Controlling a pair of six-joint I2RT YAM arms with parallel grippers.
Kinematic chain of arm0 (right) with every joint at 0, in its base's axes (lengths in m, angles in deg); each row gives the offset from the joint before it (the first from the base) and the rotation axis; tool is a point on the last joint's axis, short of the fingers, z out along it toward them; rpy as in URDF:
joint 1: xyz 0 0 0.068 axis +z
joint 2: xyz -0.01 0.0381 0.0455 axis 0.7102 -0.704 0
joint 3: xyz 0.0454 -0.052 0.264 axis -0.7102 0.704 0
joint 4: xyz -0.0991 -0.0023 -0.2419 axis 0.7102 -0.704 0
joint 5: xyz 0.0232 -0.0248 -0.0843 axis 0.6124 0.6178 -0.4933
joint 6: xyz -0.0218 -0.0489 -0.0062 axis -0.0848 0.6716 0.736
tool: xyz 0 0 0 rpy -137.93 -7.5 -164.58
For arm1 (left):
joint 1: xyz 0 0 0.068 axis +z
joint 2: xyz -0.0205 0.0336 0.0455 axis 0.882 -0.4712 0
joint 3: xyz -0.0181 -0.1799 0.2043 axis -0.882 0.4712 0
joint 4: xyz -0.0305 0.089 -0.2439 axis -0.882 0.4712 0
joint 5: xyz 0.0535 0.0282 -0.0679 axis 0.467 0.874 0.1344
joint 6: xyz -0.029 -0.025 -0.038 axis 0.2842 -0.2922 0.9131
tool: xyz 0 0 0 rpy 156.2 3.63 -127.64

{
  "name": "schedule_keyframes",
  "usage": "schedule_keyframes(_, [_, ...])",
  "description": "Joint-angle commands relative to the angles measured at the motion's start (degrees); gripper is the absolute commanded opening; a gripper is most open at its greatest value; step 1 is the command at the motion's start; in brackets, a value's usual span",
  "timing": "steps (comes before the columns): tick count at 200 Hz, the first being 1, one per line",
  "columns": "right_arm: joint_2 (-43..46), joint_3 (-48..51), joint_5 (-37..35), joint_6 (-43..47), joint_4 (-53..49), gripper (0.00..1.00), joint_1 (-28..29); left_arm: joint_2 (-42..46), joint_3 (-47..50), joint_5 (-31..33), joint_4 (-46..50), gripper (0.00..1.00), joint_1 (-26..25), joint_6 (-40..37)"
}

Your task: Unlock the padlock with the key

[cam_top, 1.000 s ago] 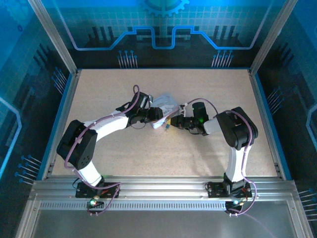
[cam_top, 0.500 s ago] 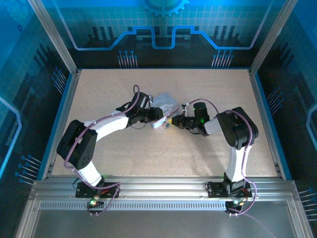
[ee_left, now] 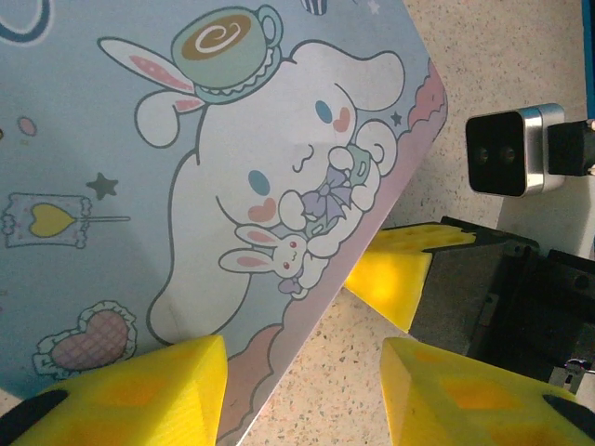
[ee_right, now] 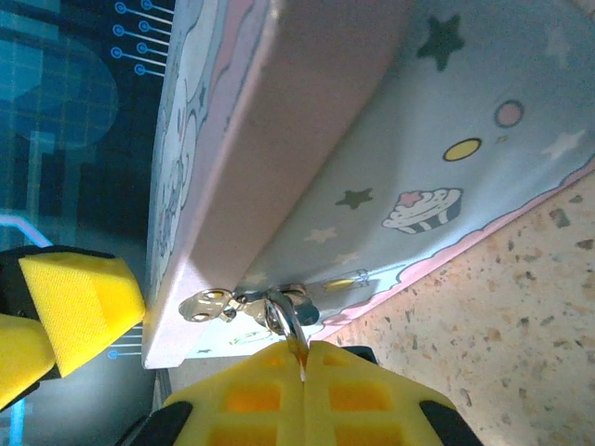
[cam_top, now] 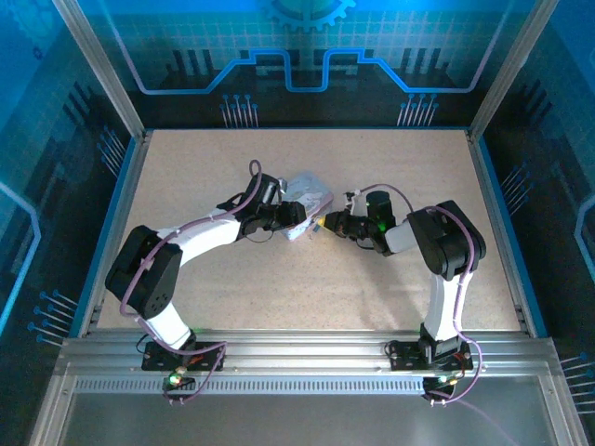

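The pale tin [ee_left: 186, 186] with the cartoon lid lies mid-table [cam_top: 309, 193]. In the right wrist view the padlock's small silver shackle hangs at the tin's silver latch [ee_right: 206, 304]. The curved metal shackle [ee_right: 292, 333] runs into my right gripper [ee_right: 302, 351], which is shut on it. My left gripper [ee_left: 302, 372] stands open at the tin's near corner. One of its yellow fingers [ee_left: 158, 390] lies against the lid, and bare table shows between the tin's edge and the other. From above, the left gripper [cam_top: 294, 219] and the right gripper [cam_top: 322, 223] meet at the tin.
The right arm's yellow finger [ee_left: 395, 274] and wrist camera [ee_left: 514, 151] sit close beside the tin's edge in the left wrist view. A raised blue rim [cam_top: 497, 223] borders the speckled table [cam_top: 279, 279], with open surface all round the arms.
My right gripper has edged up toward the tin's corner and its jaws have finished closing on the padlock's shackle. The left arm and the tin have barely moved.
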Motion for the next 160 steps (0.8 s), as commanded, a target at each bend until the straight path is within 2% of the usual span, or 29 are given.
schedule_keyframes(1, [0.9,0.7,-1.4,-1.1,3.2,0.06,-0.7,0.3,2.1,0.4,3.0,0.49,-0.5,0.8])
schedule_keyframes(69, [3.9,2.9,-2.4,0.0,1.9,0.06,-2.4,2.0,1.7,1.0,3.6,0.51,-0.5,0.5])
schedule_keyframes(121, [9.2,3.6,-3.3,4.1,-5.2,0.06,-3.2,5.3,1.0,1.1,3.7,0.57,-0.3,0.2])
schedule_keyframes(160, [14.4,3.3,-3.7,7.5,-11.6,0.06,-3.3,10.7,1.2,3.5,5.1,0.6,0.3,-1.6])
